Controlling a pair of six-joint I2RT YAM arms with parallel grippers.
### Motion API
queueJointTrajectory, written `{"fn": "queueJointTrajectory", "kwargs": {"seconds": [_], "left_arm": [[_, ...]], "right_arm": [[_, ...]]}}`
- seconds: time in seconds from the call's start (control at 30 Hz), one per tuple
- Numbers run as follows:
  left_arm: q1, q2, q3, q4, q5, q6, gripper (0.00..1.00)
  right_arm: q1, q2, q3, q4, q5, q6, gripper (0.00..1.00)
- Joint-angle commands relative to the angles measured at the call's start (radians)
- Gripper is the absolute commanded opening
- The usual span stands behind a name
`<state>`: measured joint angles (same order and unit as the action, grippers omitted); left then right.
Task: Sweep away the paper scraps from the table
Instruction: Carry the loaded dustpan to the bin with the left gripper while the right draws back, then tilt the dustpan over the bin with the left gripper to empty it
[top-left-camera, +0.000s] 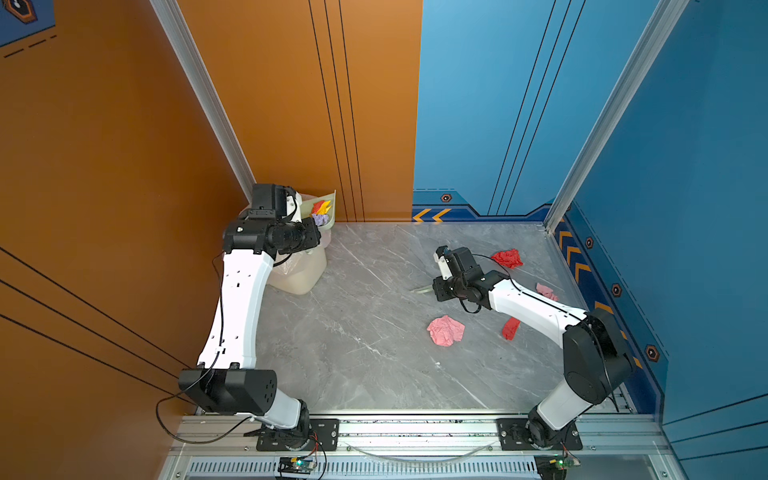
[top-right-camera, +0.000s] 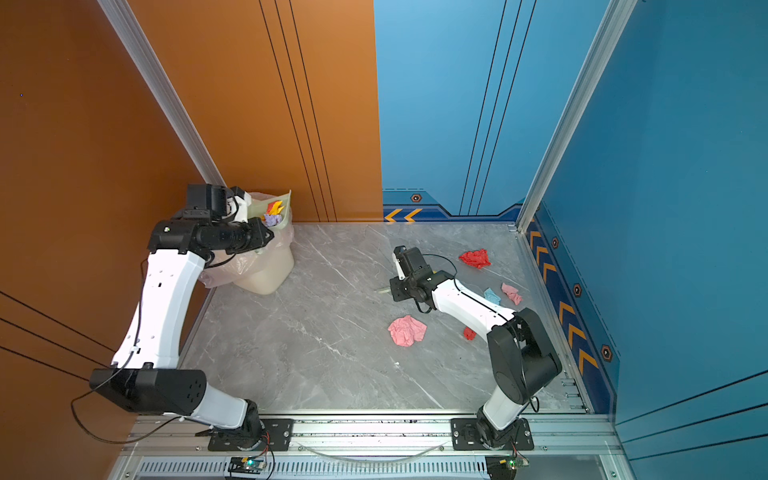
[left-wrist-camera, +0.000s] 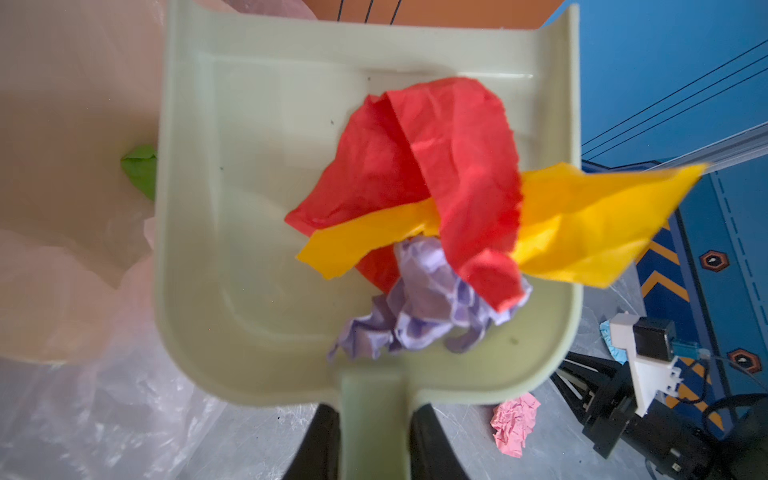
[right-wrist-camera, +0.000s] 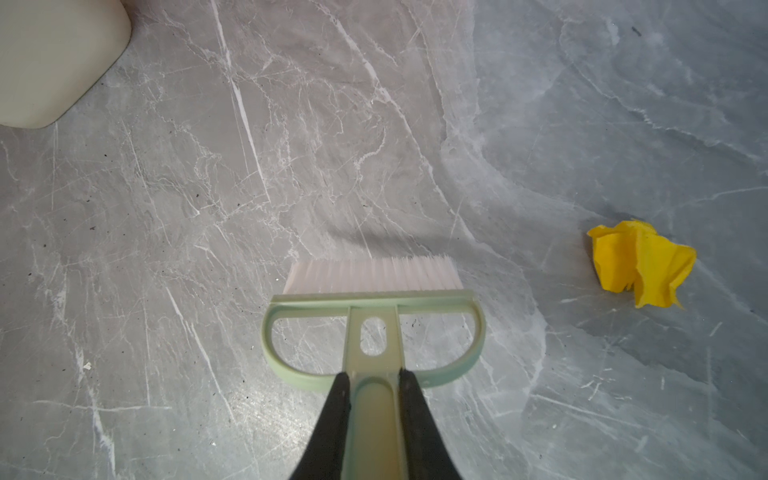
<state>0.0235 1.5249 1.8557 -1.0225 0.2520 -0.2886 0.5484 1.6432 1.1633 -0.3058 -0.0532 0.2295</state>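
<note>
left gripper (left-wrist-camera: 371, 419) grasps the dustpan (left-wrist-camera: 249, 208) carrying paper scraps (left-wrist-camera: 440, 166), right gripper (right-wrist-camera: 372, 384) grasps the brush (right-wrist-camera: 374, 300).

Lab cell: aluminium frame (top-left-camera: 205, 95), wall panels (top-left-camera: 457, 104)

Grey marble-patterned bench (top-left-camera: 353, 353) holds a cream plastic bin (top-left-camera: 301, 276); well apart from it lie a red paper wad (top-left-camera: 508, 258), pink paper wad (top-left-camera: 445, 330), yellow paper wad (right-wrist-camera: 642, 264).

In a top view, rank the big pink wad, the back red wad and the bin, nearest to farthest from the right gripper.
1. Big pink wad, in front of the right gripper.
2. Back red wad, right rear.
3. Bin, far left.
</note>
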Motion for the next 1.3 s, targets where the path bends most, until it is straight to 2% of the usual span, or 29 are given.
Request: {"fn": "queueJointTrajectory", "kwargs": {"seconds": [0.0, 0.4, 0.8, 1.27], "left_arm": [[0.050, 0.011, 0.045, -0.015, 0.132, -0.028, 0.00], [0.255, 0.039, 0.037, -0.003, 0.430, -0.097, 0.00], [0.335, 0.112, 0.054, 0.013, 0.644, -0.157, 0.00], [0.360, 0.131, 0.074, 0.018, 0.720, -0.292, 0.00]], "right_arm": [[-0.010, -0.031, -0.008, -0.002, -0.003, 0.016, 0.00], [-0.008, -0.016, -0.001, 0.008, -0.016, 0.022, 0.00], [-0.008, -0.010, -0.024, 0.026, -0.042, 0.016, 0.00], [-0.008, -0.048, -0.031, 0.035, -0.084, -0.013, 0.00]]}}
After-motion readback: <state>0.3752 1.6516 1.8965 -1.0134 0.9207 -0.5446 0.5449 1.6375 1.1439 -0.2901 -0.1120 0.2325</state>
